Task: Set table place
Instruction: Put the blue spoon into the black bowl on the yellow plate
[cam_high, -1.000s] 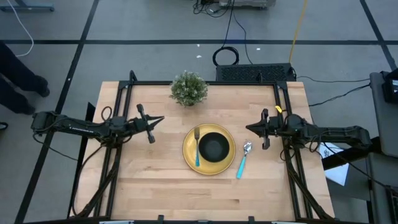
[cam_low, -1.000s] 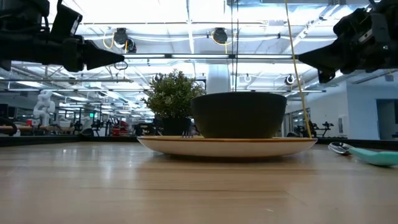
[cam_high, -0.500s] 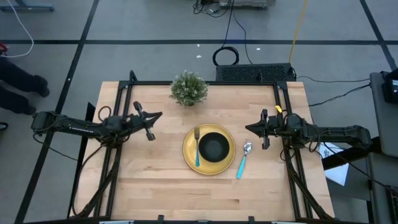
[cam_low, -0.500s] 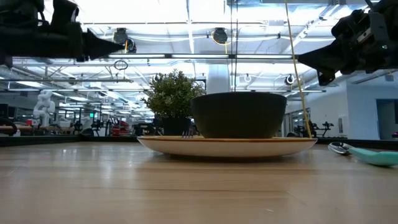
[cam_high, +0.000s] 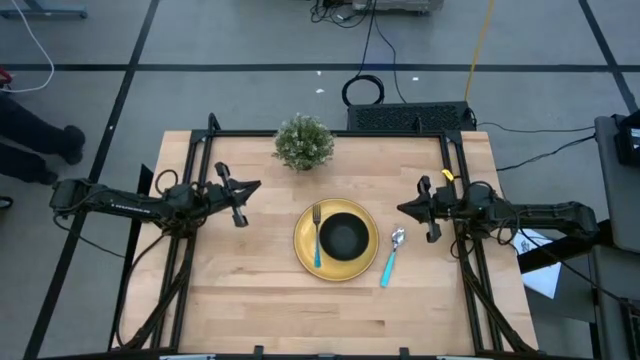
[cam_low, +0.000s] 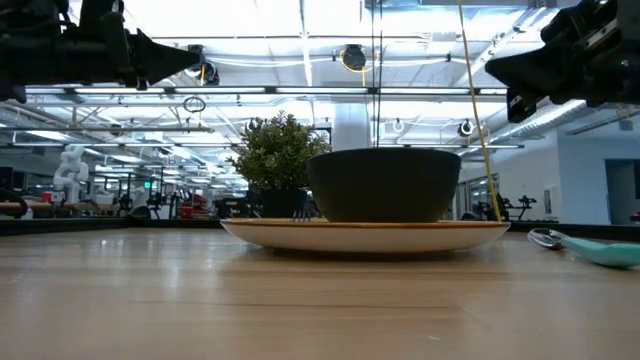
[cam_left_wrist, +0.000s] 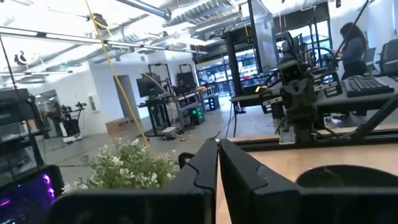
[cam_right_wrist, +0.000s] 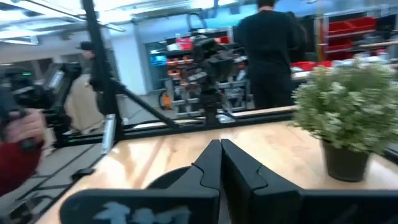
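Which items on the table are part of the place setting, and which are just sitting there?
Place setting:
- yellow plate
- black bowl, on the plate
- fork, on the plate beside the bowl
- spoon, on the table beside the plate

Just there:
- potted plant, at the far edge

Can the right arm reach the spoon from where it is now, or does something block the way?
Probably yes. The right hand hangs shut above the table, close beside the spoon, which lies on bare wood right of the plate. Nothing stands between them. The hand would have to open first.
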